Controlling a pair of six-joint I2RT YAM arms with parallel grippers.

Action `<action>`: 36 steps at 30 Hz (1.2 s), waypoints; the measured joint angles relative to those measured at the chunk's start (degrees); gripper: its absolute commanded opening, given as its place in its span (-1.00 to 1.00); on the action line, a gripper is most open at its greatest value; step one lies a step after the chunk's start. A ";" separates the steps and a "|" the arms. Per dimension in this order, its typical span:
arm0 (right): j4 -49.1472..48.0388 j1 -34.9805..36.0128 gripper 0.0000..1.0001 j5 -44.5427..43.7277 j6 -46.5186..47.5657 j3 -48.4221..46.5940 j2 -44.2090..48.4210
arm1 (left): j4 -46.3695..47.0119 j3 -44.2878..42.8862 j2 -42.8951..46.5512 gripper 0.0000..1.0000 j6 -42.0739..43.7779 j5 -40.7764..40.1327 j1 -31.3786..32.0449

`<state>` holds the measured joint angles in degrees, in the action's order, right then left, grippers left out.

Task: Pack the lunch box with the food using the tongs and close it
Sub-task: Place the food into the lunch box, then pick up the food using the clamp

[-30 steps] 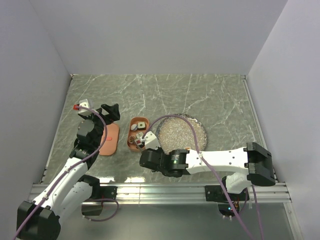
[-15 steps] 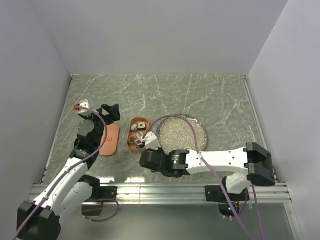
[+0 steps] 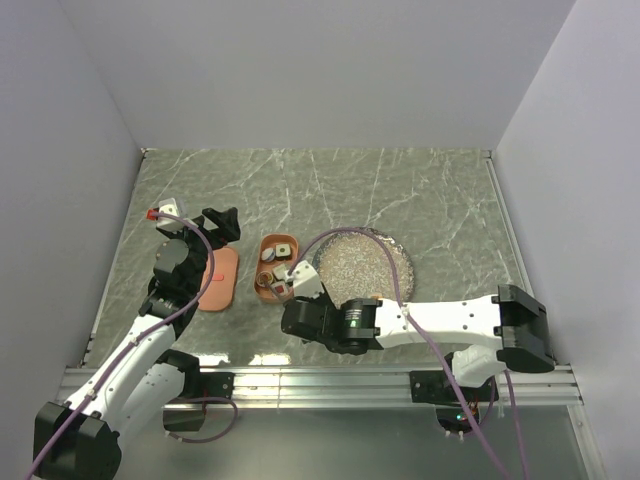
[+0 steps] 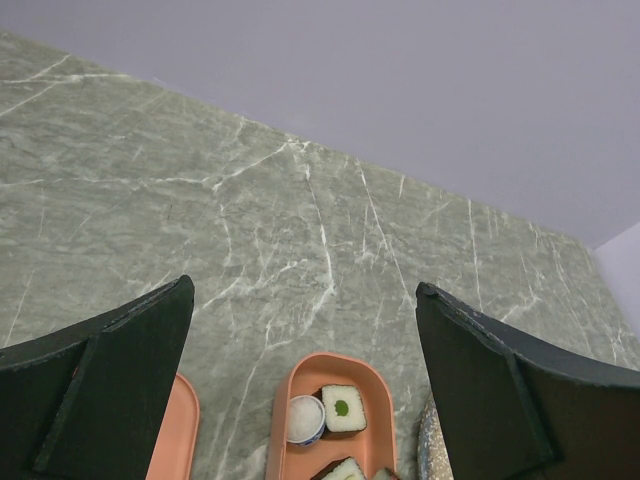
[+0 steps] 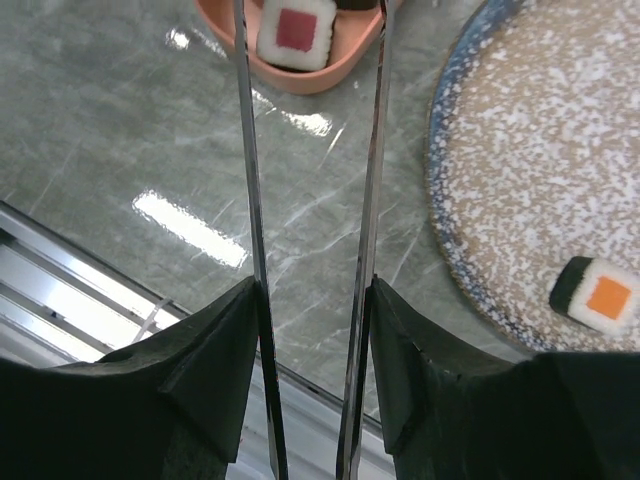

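Note:
The salmon lunch box (image 3: 262, 268) lies left of the speckled plate (image 3: 385, 262) and holds several food pieces. A white round bit (image 4: 304, 419) and a green-centred square (image 4: 343, 408) sit at its far end. A red-centred piece (image 5: 295, 29) sits at the near end. One orange-centred piece (image 5: 594, 294) stays on the plate (image 5: 520, 150). My right gripper (image 5: 313, 290) holds the tongs (image 5: 246, 150) half open; their two arms run apart toward the box's near end. My left gripper (image 4: 302, 290) hangs open and empty beyond the flat lid (image 3: 218, 278).
The lid (image 4: 182, 440) lies flat on the marble just left of the box (image 4: 285, 440). White walls close the table on three sides. A metal rail (image 3: 320, 382) runs along the near edge, by the arm bases.
The right gripper's jaws have eased wider and the tongs' arms have spread. The right arm shifted slightly. The left arm has not moved.

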<state>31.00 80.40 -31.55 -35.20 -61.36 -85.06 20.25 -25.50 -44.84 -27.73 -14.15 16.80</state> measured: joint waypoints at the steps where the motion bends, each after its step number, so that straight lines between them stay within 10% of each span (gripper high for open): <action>1: 0.26 0.09 0.07 -0.55 -0.13 0.00 0.57 | 0.00 0.00 0.00 0.99 -0.02 0.00 0.00; 18: 8.41 1.49 0.07 -9.73 -9.77 5.77 14.25 | 0.02 0.00 -0.07 0.99 -0.02 0.02 0.00; 36: 36.52 16.92 0.07 -11.82 -54.31 15.96 20.31 | 0.00 0.00 -0.39 0.99 0.00 1.01 -0.28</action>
<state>67.53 97.32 -43.38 -89.52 -45.41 -64.75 20.25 -25.50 -45.23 -27.73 -13.15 16.51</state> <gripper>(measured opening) 0.537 0.995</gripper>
